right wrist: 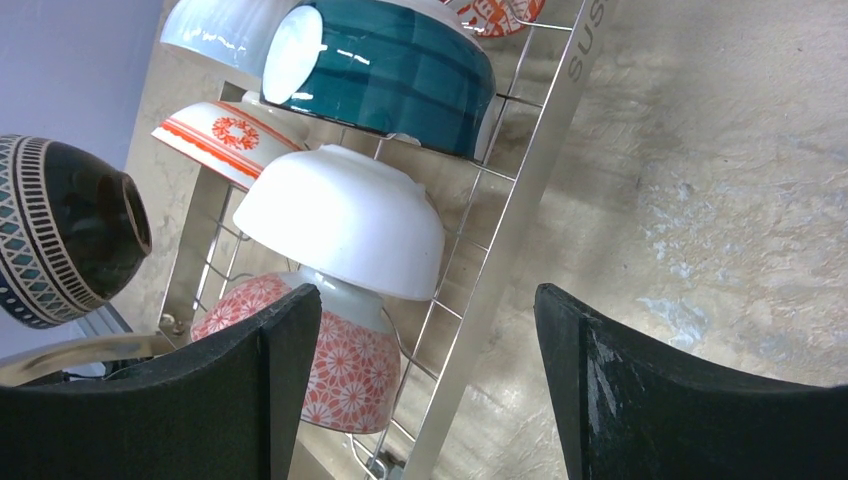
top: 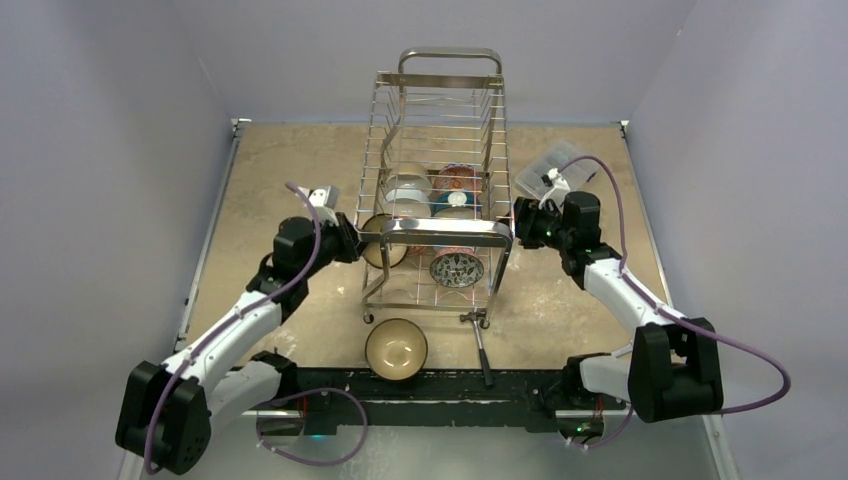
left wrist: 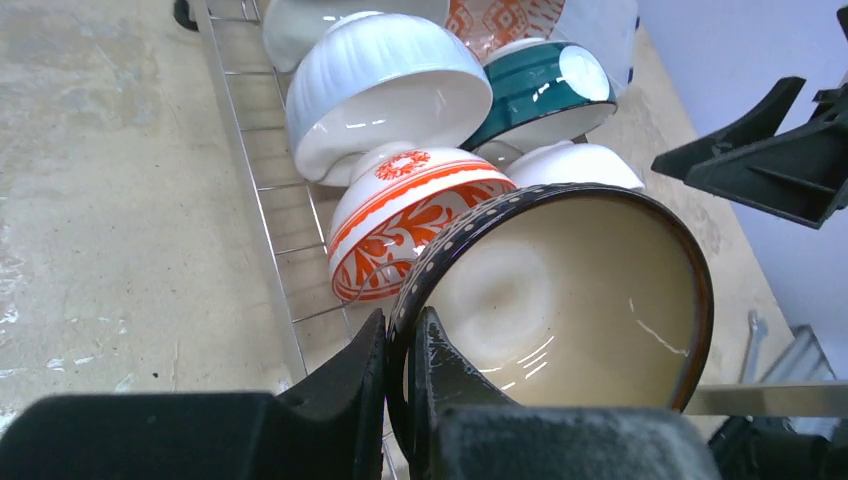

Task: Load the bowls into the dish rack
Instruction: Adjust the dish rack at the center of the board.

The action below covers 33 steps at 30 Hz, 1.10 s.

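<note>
Top view: L gripper (top: 352, 240) sits at the left side of the dish rack (top: 440, 120), holding the dark brown bowl (top: 383, 248). The copper-brown bowl (top: 396, 349) is on the table (top: 290, 180), not loaded.

L wrist: jaws nearly shut on the bowl's rim only (thin hold). Tilted bowl could pivot, slip, or knock the red-and-white bowl (left wrist: 400, 215) just beside it.

R wrist: R gripper (right wrist: 425, 300) is wide open w/ nothing held, near the white bowl (right wrist: 340, 220). It may snag the rack wires.
</note>
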Each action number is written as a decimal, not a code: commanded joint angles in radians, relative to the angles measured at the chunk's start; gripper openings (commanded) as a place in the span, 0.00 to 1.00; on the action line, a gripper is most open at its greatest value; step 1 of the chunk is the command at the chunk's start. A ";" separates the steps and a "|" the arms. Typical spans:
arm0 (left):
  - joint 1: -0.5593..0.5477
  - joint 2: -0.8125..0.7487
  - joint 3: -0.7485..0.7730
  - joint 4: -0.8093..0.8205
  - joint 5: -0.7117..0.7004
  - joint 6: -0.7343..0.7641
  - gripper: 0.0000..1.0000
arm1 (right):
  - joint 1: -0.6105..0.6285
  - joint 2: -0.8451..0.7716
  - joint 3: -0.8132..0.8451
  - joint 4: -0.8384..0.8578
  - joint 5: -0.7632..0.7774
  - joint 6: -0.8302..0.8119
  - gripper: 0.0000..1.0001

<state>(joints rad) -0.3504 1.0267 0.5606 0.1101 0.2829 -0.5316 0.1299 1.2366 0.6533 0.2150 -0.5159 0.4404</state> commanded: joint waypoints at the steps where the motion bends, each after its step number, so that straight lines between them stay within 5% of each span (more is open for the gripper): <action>1: -0.083 -0.098 -0.138 0.387 -0.206 0.047 0.00 | -0.003 -0.043 -0.014 0.014 -0.012 -0.019 0.80; 10: -0.212 -0.129 -0.255 0.592 -0.414 0.257 0.00 | -0.003 -0.057 -0.029 0.004 -0.008 -0.033 0.80; 33: -0.450 0.174 -0.373 1.149 -0.694 0.727 0.00 | -0.003 -0.018 -0.091 0.061 -0.040 -0.016 0.79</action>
<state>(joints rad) -0.7795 1.1767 0.1894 0.9920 -0.3447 0.1024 0.1299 1.2022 0.5690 0.2272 -0.5198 0.4255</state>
